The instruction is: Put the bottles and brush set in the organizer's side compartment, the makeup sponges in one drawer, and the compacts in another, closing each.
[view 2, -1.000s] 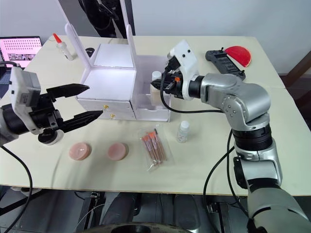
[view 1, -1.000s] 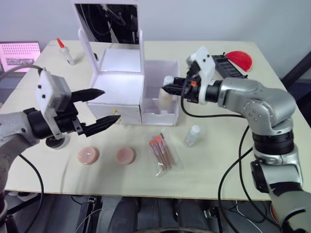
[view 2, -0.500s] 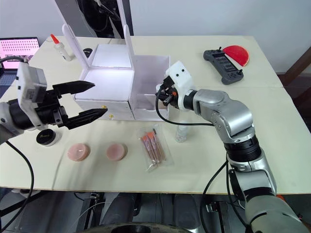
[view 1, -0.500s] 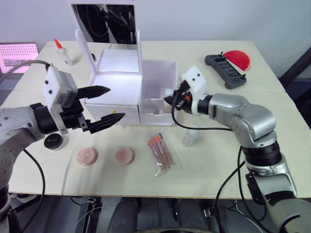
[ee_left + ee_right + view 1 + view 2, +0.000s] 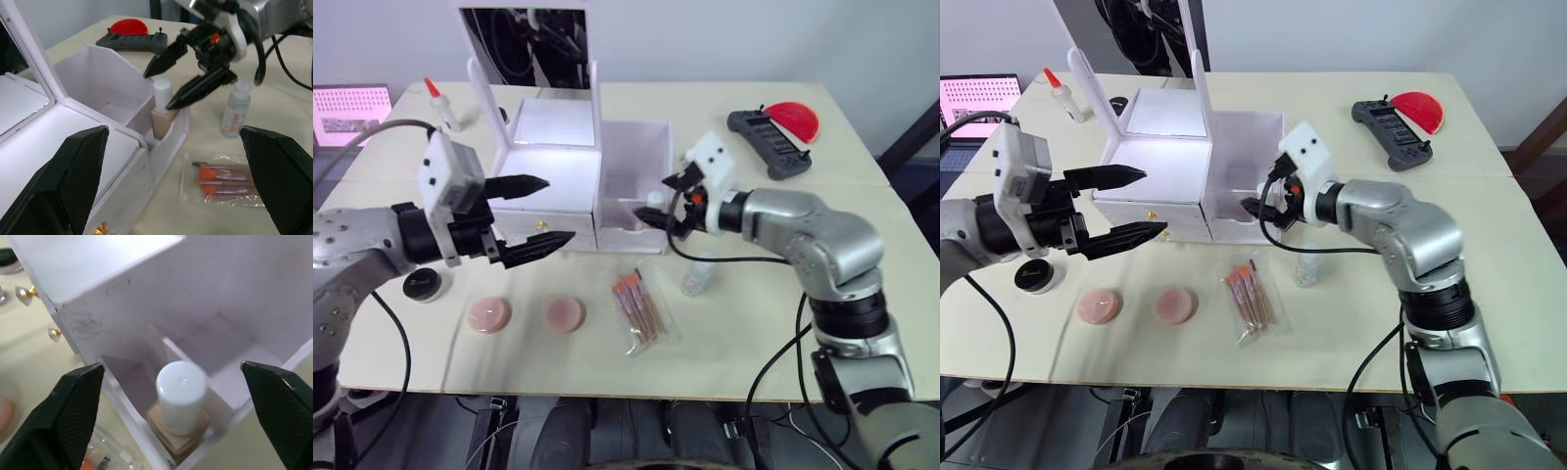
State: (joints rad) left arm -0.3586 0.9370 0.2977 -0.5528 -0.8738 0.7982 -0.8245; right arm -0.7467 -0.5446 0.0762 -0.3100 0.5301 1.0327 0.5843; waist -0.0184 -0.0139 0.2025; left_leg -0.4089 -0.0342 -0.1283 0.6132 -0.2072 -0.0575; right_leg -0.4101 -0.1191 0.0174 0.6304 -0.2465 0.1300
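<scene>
Beige bottle (image 5: 163, 110) against compartment's (image 5: 115, 85) front edge.

A glossy white plastic organizer (image 5: 578, 181) with small gold metal knobs (image 5: 542, 224) stands on a matt, pale desk (image 5: 754, 323); before it, brushes (image 5: 641, 305) lie in a clear, shiny plastic sleeve beside a transparent plastic bottle (image 5: 697, 275).

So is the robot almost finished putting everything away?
Not nearly. One bottle stands in the organizer's side compartment, and the open right claw is beside it. The clear bottle, brush set, two pink sponges and a black compact are still on the table.
</scene>
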